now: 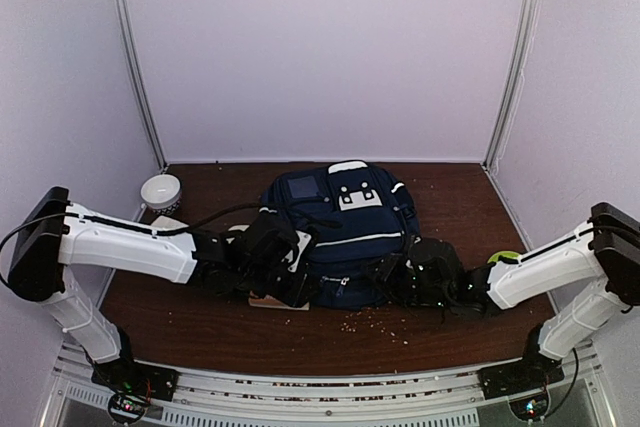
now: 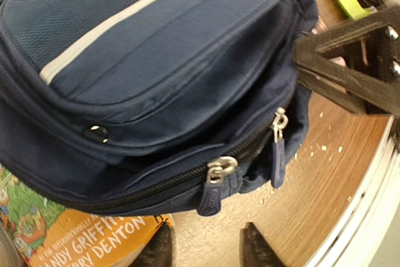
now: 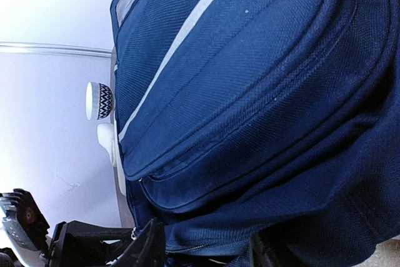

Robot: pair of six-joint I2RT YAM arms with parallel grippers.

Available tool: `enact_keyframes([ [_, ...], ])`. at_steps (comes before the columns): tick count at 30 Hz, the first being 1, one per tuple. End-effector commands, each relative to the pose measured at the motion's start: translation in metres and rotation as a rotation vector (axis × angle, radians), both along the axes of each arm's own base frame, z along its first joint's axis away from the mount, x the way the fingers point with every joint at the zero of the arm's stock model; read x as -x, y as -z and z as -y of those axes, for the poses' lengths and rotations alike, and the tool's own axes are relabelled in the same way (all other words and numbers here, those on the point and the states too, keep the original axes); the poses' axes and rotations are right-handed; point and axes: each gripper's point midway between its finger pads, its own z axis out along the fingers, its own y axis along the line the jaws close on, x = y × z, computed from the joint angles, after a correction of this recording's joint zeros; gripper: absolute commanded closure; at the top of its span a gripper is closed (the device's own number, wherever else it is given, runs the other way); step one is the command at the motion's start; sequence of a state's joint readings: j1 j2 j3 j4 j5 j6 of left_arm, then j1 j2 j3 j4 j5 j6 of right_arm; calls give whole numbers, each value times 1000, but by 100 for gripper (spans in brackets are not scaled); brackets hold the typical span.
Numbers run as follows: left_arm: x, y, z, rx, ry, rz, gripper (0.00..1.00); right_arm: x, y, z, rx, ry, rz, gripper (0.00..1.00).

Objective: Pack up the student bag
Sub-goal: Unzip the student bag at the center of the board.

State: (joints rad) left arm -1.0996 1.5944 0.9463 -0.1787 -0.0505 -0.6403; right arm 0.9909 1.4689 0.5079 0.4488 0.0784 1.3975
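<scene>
Nearest the left wrist lens, the left fingers (image 2: 161,248) stand apart with nothing between them, only bare desk (image 2: 325,173) showing in the gap. They sit low and just short of the near edge of the student bag (image 1: 345,232). That bag lies flat at the middle of the desk with its front pocket facing up. It rests partly on an orange book (image 2: 94,236), whose corner pokes out from under its left side. Two zip pulls (image 2: 219,170) hang along the near edge directly ahead of the left fingers. That is probably why this arm is set so low and close: a pull looks like its target, since the bag must be opened before the book can go in. The right fingers (image 3: 145,248) straddle the bag's right side, with blue fabric filling the space between them. Whether they are pinching it or merely bracing it I cannot tell. Either way, the placement looks meant to steady the bag against a tug on the zip. A patterned bowl (image 1: 160,192) sits well apart at the back left.
</scene>
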Motion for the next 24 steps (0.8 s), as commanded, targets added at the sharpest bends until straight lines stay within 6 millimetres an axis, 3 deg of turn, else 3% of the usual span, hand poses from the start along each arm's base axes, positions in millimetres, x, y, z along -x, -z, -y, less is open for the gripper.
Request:
enact_keyframes([
  [1,1,-13,10,74,24,10,51,-4,10,-3,-3,6,-28,58],
  [4,2,-11,10,72,27,5,44,-6,13,-1,-3,13,-31,68],
  [12,-1,-11,22,117,43,-16,39,-3,23,17,19,28,-35,100],
  [18,-5,-9,28,162,47,-50,37,1,29,26,33,25,-41,100],
  [24,-5,-5,41,169,75,-85,38,0,25,22,30,3,-27,100],
])
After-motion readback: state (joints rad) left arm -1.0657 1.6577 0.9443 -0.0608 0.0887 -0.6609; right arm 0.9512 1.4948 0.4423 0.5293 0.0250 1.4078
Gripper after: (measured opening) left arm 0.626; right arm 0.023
